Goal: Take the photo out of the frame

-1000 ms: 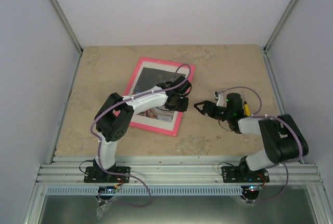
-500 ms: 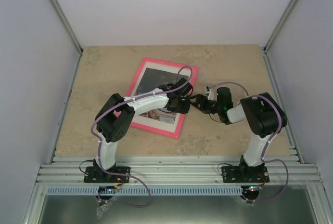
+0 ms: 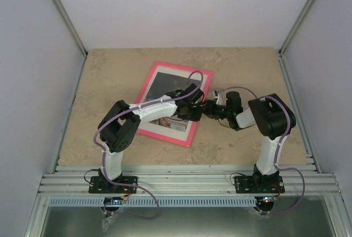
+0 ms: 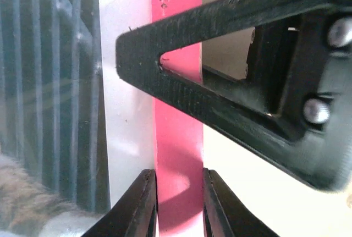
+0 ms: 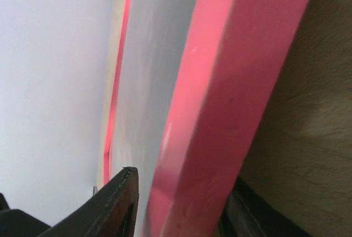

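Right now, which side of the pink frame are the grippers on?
The long side of the frame facing the right arm: the left gripper pinches that rail and the right gripper straddles it alongside.

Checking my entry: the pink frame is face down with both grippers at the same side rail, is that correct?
Not quite: the frame is face up, the top view showing the photo. The left gripper and right gripper are at the same side rail.

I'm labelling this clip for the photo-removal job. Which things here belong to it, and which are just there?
In the job: the frame, the photo inside it, the left gripper clamped on its edge, the right gripper at that same edge.
Just there: the white mat, the table.
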### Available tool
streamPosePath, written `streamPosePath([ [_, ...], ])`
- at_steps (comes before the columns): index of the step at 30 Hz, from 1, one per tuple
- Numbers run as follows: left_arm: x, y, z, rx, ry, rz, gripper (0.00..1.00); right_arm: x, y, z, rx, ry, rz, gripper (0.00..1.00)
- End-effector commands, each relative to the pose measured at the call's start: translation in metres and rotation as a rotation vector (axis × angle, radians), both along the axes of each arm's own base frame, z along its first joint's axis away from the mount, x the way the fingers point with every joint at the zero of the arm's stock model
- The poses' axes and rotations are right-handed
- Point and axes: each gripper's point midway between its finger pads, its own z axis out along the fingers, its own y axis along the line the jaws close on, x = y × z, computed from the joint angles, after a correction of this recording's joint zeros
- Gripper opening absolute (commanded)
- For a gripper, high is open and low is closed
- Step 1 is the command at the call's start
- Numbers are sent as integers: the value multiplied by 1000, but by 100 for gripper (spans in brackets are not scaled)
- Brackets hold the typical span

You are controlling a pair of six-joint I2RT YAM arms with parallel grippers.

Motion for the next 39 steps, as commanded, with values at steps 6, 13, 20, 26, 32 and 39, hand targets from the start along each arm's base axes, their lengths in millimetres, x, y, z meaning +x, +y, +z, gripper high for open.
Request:
streamPosePath([
  [6,-5,-15,53,-168,-103,-38,32,3,10,28,68,-39,59,24],
  [13,-8,9,76,-157,-202,-23,56,13,-1,43,61,-61,72,13],
  [20,-23,41,95,-147,-316,-42,68,19,-27,54,24,-39,70,10],
  [26,-38,67,98,-153,-384,-42,72,23,-53,65,-13,-23,51,10],
  [32,-59,73,103,-119,-501,-95,75,23,-68,79,-38,-16,38,10],
  [39,-79,74,108,-40,-639,-158,80,31,-87,95,-80,5,17,10],
])
